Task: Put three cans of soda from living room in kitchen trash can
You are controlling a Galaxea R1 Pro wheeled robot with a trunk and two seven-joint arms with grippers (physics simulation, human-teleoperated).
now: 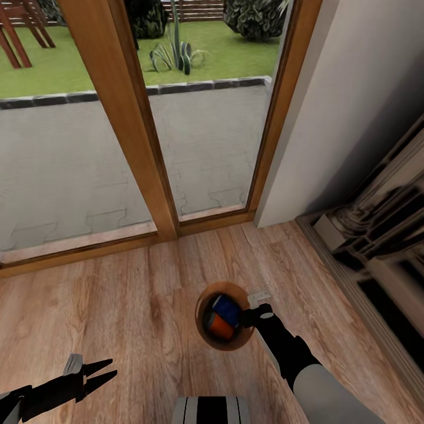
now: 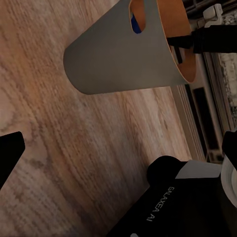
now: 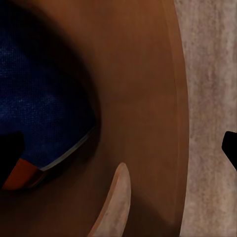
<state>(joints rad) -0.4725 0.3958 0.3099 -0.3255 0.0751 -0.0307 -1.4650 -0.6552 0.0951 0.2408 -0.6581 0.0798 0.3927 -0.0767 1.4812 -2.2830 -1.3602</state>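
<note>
The trash can (image 1: 203, 330), grey outside and glossy brown inside, stands on the wood floor with my right gripper (image 1: 246, 318) open around its rim. Inside it lie a blue soda can (image 1: 225, 309) and an orange soda can (image 1: 219, 325); a third can is hidden. In the right wrist view the bin's brown wall (image 3: 148, 98) runs between the fingers, with the blue can (image 3: 44, 98) and an orange can (image 3: 19, 175) below. The left wrist view shows the bin's grey side (image 2: 118, 54). My left gripper (image 1: 101, 373) is open and holds nothing, low at the left.
A glass door with a wooden frame (image 1: 147, 147) stands straight ahead, with a paved patio and lawn beyond. A white wall (image 1: 330, 118) meets it on the right. Dark moulded woodwork (image 1: 377, 235) runs along the right side. Wood plank floor (image 1: 118, 306) lies around me.
</note>
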